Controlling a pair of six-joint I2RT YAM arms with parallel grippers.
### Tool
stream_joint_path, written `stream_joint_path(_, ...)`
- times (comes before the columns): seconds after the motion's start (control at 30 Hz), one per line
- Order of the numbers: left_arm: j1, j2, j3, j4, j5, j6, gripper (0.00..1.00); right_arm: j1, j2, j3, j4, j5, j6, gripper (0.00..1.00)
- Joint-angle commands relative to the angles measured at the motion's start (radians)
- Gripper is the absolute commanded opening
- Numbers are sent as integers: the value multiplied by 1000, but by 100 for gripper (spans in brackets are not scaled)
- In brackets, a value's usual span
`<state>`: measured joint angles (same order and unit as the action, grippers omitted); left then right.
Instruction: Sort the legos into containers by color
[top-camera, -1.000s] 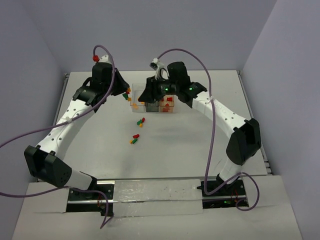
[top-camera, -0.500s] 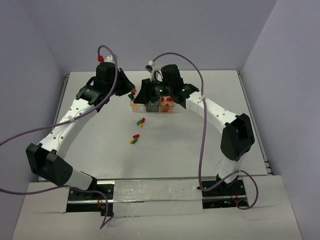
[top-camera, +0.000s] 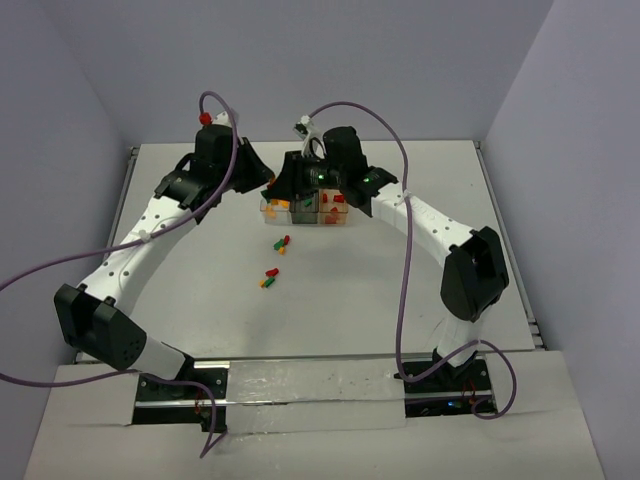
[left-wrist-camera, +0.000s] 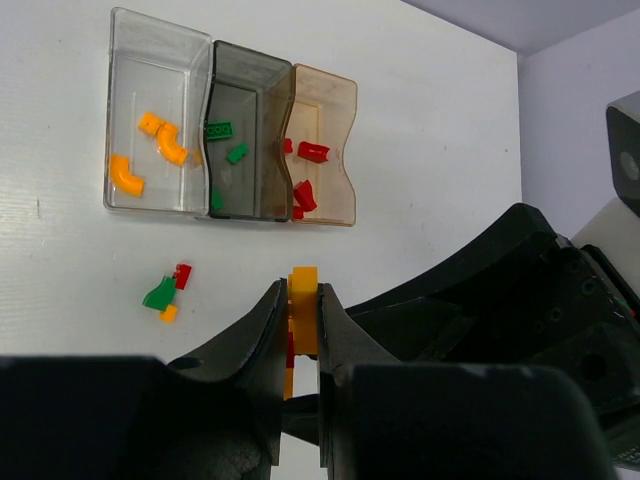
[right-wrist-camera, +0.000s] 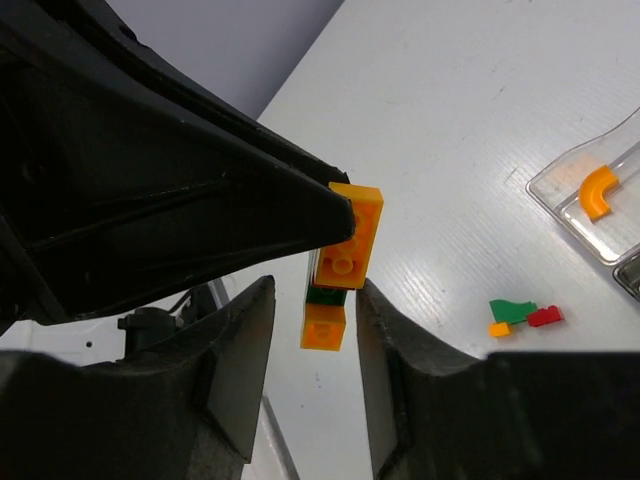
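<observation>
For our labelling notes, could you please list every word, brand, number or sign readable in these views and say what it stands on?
No text can be read in any view.
Brick stack: studs show on the orange top brick, but any embossing is too blurred to read.
Three bins: plain walls, no label.
Right arm: green lights only, no lettering visible.

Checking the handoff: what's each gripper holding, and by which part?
Left gripper pinches the small brick stack by its top orange brick. Right gripper holds nothing yet: its jaws flank the stack's lower end with gaps.
</observation>
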<state>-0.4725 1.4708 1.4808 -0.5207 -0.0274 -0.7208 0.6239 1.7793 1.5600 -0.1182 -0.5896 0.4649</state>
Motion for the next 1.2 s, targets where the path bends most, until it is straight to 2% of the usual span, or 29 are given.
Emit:
stream_joint_path(0.0,-6,0,65,11,18,-22,0,-4,20,49,62,19,29,41)
stream_joint_path(0.17,-5,4,70,8,51,-39,0,-4,26,43,72,19,37,37)
stream_joint_path(0.3,-5,8,70,8,71,-51,0,-6,28,38,83,17,44,37)
stream_joint_path(0.53,-3,13,62,4,63,-67,0,-13,14,9,115,10,49,0)
stream_joint_path(0.9,8,66,133,-11,33,-117,0,-10,11,-25,144,-13,77,0)
stream_joint_path(1.17,8,80,137,-11,85,-153,0,9,13,-12,88,19,25,0)
